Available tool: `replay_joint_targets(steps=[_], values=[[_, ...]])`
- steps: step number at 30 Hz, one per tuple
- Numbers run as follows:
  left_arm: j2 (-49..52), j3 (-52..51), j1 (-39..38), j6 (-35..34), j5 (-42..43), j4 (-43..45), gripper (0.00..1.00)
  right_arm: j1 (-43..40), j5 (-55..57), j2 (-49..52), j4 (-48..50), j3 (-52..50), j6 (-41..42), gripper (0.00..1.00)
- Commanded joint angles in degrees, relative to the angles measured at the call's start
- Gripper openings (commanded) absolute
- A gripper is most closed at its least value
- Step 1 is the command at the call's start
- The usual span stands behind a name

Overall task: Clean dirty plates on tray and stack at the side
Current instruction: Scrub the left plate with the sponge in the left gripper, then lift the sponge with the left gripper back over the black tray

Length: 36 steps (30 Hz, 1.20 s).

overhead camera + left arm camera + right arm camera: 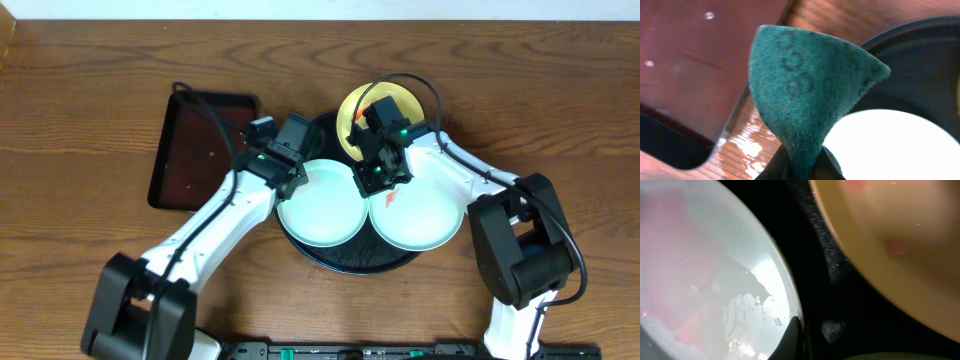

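On the desk (100, 90) stand two trays: one round black tray (350, 262) at the centre and one rectangular brown tray (200, 150) just beside it on the left, with a strip of bare wood between their edges.

The black tray carries three dirty plates. One yellow plate (392, 103) lies at the far rim. Two mint-white plates lie side by side nearer the arms: the left plate (320, 210) and the right plate (430, 215). Whether their rims touch cannot be told. A red-orange smear (392, 197) marks the right plate near its inner edge.

The left fingers (290, 172) are clamped on one green scouring pad (805, 90), above the far-left edge of the left plate. The right fingers (383, 180) are closed on the rim of the left plate, at the gap between the two mint-white plates and the yellow plate.

Bare desk surface lies to the far left, along the far edge and to the right of the black tray.
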Motion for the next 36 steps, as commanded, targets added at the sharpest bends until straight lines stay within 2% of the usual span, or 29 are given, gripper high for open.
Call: replay_joint_targets(steps=[1,8,14,20,22,25,29,36], values=[[-0.3,0.4,0.2,-0.6,12.9,0.6,0.08,0.0,0.8,0.5,-0.1,0.4,-0.5,0.01],[2.2,-2.5,-0.5,0.2,21.4,3.6,0.07,0.0,0.8,0.5,-0.1,0.4,-0.5,0.01],[8.8,-3.4,-1.3,0.2,21.2,4.8,0.07,0.0,0.8,0.5,-0.1,0.4,-0.5,0.01],[8.8,-3.4,-1.2,0.2,6.8,1.2,0.07,0.0,0.8,0.5,-0.3,0.4,-0.5,0.01],[6.9,-3.2,-1.2,0.2,0.0,-0.2,0.08,0.0,0.8,0.5,-0.3,0.4,-0.5,0.01],[2.3,-2.8,-1.2,0.2,-5.0,-1.2,0.08,0.0,0.8,0.5,-0.5,0.4,-0.5,0.01],[-5.0,-2.8,-1.2,0.2,-8.8,-1.0,0.08,0.0,0.8,0.5,-0.6,0.4,-0.5,0.01],[-13.6,-2.8,-0.5,-2.4,-8.5,-4.3,0.08,0.7,-0.3,0.5,-2.0,0.4,-0.3,0.01]])
